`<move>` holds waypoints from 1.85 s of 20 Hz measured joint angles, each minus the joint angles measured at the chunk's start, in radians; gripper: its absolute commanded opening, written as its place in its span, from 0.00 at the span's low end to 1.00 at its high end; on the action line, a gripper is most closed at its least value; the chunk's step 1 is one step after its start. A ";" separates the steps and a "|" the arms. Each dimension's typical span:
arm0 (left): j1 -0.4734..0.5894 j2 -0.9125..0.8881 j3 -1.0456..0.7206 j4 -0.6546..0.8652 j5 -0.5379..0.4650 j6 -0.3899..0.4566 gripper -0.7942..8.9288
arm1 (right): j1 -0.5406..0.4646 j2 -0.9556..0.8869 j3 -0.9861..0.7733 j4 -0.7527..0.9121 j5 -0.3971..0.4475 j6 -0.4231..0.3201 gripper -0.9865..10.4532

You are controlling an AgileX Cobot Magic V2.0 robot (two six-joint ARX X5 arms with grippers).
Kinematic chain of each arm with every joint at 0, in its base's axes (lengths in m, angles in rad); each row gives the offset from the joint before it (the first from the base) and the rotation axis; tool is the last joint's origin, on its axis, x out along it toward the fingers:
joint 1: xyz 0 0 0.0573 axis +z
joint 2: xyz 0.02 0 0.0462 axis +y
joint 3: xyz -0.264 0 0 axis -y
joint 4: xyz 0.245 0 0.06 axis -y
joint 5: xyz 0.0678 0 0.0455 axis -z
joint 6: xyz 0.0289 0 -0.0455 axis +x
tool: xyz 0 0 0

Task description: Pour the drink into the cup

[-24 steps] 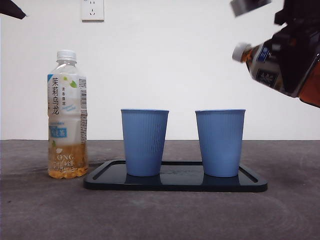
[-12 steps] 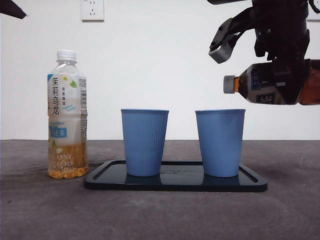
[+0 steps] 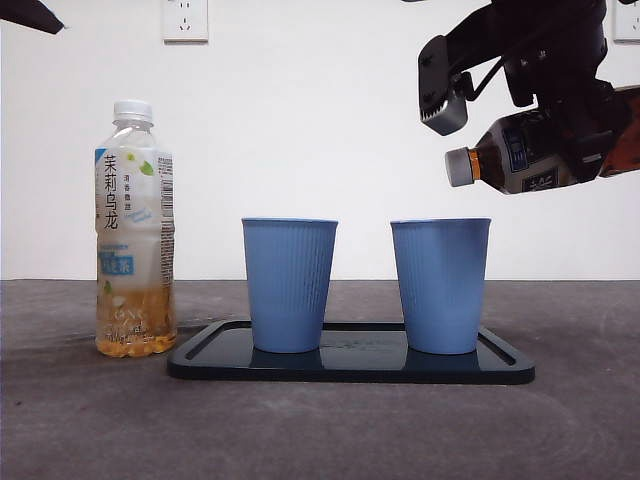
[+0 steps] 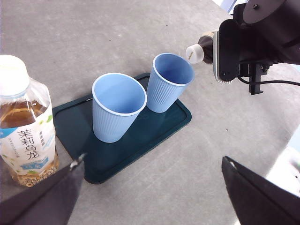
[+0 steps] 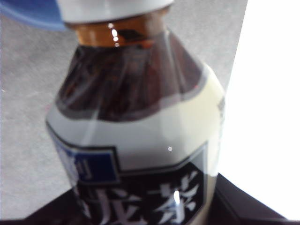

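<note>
A dark tea bottle (image 3: 520, 155) hangs nearly level above the right blue cup (image 3: 440, 285), its capped neck dipping slightly toward the cup's mouth. My right gripper (image 3: 590, 135) is shut on the bottle's body, which fills the right wrist view (image 5: 140, 140). In the left wrist view the bottle's white cap (image 4: 194, 53) sits just beside the rim of that cup (image 4: 171, 82). The other blue cup (image 3: 289, 285) stands to its left on the same tray. My left gripper (image 4: 150, 187) is open and holds nothing, showing only as a black tip (image 3: 30, 15) at the top corner.
Both cups stand on a dark tray (image 3: 200, 360). A jasmine tea bottle (image 3: 135, 240) with a white cap stands upright on the table left of the tray, close to my left gripper (image 4: 23, 126). A wall socket (image 3: 185, 20) is behind.
The right gripper tilted the dark bottle above the right cup. The bottle turned from neck-up to roughly level, then its base rose slightly.
</note>
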 measured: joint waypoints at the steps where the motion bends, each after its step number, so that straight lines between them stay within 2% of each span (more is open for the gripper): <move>1: 0.000 0.000 0.000 0.000 0.000 0.000 0.56 | 0.000 0.000 0.000 0.000 0.000 -0.006 0.20; 11: -0.001 0.000 0.000 -0.003 0.000 0.000 0.56 | 0.006 0.000 0.000 -0.007 0.003 -0.019 0.20; 17: -0.001 0.000 0.000 -0.020 0.000 0.003 0.56 | 0.008 -0.023 0.000 -0.007 -0.022 0.098 0.20; 20: -0.001 0.000 0.000 -0.026 0.000 0.007 0.56 | -0.009 -0.129 0.000 -0.007 -0.164 0.210 0.20; 23: -0.001 0.000 0.000 -0.039 0.000 0.007 0.56 | -0.071 -0.262 0.000 0.029 -0.391 0.336 0.20; 28: -0.001 0.000 0.000 -0.045 0.000 0.007 0.56 | -0.282 -0.500 -0.013 0.207 -0.712 0.478 0.20; 31: -0.001 0.000 0.000 -0.045 0.000 0.006 0.56 | -0.389 -0.629 -0.115 0.373 -0.862 0.527 0.20; 33: -0.001 0.000 0.000 -0.045 0.000 0.006 0.56 | -0.420 -0.694 -0.237 0.485 -0.909 0.560 0.20; 37: -0.001 0.000 0.000 -0.045 0.000 0.006 0.56 | -0.434 -0.767 -0.489 0.738 -0.925 0.629 0.20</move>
